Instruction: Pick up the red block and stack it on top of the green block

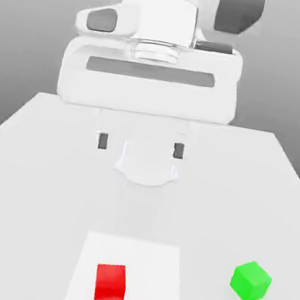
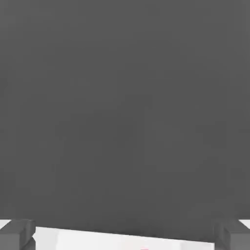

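The red block point(image 1: 109, 285) lies on a lighter square patch point(image 1: 159, 272) near the table's front edge. The green block point(image 1: 251, 282) rests on the table toward the exterior view's right, apart from the red one. My gripper point(image 1: 140, 145) hangs above the middle of the table, well behind both blocks, with its two dark fingertips point(image 1: 103, 141) spread wide and nothing between them. In the hand view both fingertips point(image 2: 17, 234) stand far apart at the frame's corners, again with nothing between them.
The white table point(image 1: 36, 181) stretches from the arm's base to the front edge. The arm's round white base shows below the hand. A grey backdrop point(image 2: 125, 107) faces the hand camera.
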You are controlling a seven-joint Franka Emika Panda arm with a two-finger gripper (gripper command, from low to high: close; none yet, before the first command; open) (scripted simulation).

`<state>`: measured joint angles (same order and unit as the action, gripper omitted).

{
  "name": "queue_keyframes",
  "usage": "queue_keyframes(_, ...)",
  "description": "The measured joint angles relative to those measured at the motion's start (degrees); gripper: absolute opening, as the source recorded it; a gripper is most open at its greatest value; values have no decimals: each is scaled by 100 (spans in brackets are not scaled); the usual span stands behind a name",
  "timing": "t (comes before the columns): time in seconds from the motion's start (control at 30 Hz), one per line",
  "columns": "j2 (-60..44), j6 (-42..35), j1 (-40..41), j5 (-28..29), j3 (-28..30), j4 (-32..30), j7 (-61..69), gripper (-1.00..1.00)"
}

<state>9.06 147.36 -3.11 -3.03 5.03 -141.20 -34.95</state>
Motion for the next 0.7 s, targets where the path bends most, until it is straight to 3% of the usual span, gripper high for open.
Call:
queue_keyframes(0.27,-1651,711,62,56,49,-426,353,0)
queue_keyframes(0.43,-2686,1506,191,-88,-104,-344,507,0)
queue_keyframes(0.47,-2859,1650,223,-123,-142,-319,533,-100)
queue_keyframes(0.7,-2883,1668,249,-99,-165,-316,514,-100)
